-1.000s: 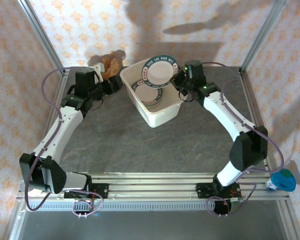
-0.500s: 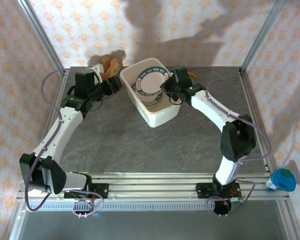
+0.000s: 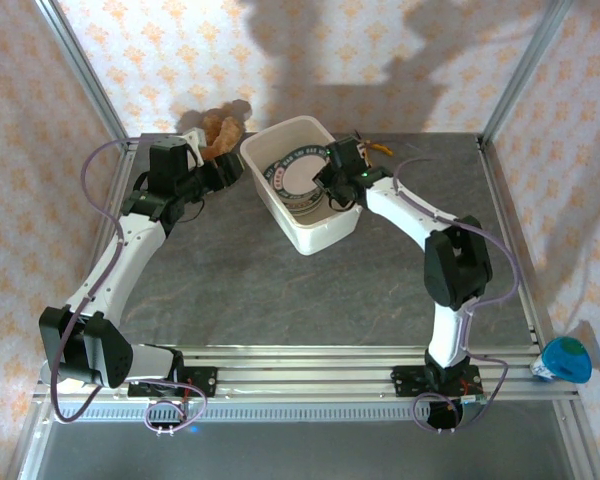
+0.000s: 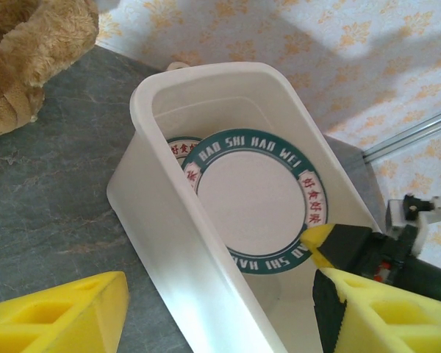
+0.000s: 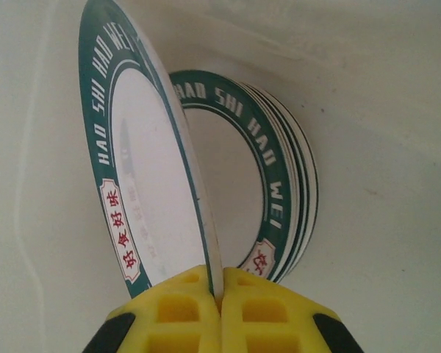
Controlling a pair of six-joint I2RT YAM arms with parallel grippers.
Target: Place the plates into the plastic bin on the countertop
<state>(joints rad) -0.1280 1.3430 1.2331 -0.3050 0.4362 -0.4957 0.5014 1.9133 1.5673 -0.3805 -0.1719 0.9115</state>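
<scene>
The white plastic bin [image 3: 315, 232] stands at the back middle of the dark grey countertop [image 3: 280, 280]. My right gripper [image 3: 330, 187] reaches into it, shut on the rim of a green-rimmed plate [image 3: 298, 178]. In the right wrist view the fingers [image 5: 176, 312] pinch that plate [image 5: 143, 184] on edge, tilted, in front of a stack of green-rimmed plates [image 5: 283, 184] leaning in the bin. The left wrist view shows the held plate [image 4: 253, 198] over another plate [image 4: 178, 151]. My left gripper [image 3: 227, 170] is open, held high above the table to the left of the bin.
A brown plush toy [image 3: 220, 128] lies at the back left, beside the bin and close to my left gripper; it also shows as the plush toy [image 4: 22, 59] in the left wrist view. A blue object [image 3: 567, 360] sits off the table at the lower right.
My right gripper has carried the plate leftward and down, from above the bin's rim into the bin. The left arm has not moved.
</scene>
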